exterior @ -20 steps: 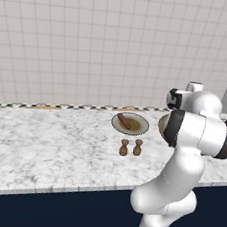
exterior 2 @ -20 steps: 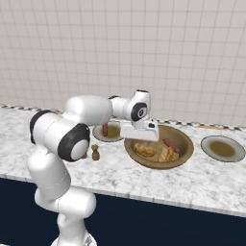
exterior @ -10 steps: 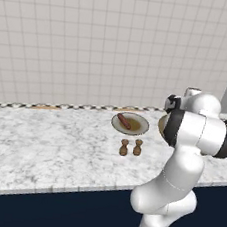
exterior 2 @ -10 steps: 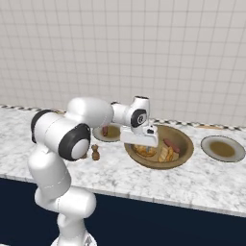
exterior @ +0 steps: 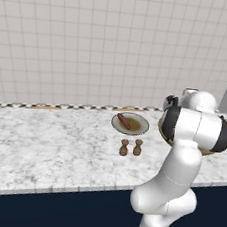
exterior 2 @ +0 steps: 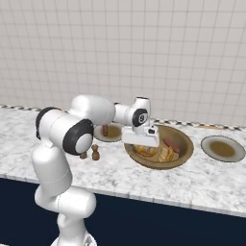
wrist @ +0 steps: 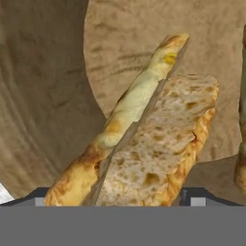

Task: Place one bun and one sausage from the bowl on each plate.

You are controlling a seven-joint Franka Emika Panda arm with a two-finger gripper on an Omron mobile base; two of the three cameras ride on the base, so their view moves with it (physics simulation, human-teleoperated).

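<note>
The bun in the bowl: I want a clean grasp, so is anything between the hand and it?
Nothing visible. The open hand hangs right over the bun in the bowl, one fingertip on each side of it.

Two small brown shakers stand side by side on the marble bench; a tiled wall rises behind the bench.
</note>
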